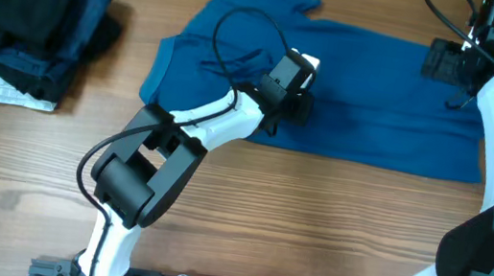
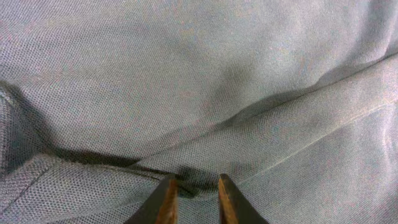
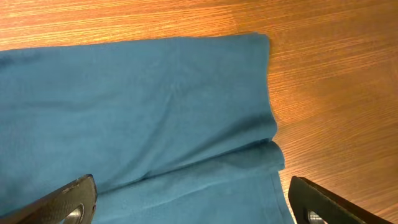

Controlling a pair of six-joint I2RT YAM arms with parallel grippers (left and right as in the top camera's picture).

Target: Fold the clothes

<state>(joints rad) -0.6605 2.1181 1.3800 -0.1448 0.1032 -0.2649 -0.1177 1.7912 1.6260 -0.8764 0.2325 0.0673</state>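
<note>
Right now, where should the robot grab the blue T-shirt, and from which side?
Probably the hem corner of the blue T-shirt, coming down from above at the shirt's right-hand end. There the doubled edge stops against bare table, so the fingers can straddle it. The open right gripper hovers just over that end.

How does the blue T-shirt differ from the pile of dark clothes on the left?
Colour: the T-shirt is bright mid-blue; the pile is navy and black.
Pose: the T-shirt lies spread out wide and flat; the pile is stacked in small folded layers.
Place: the T-shirt covers the middle and right; the pile sits far left.
Both rest on the wooden table.
</note>
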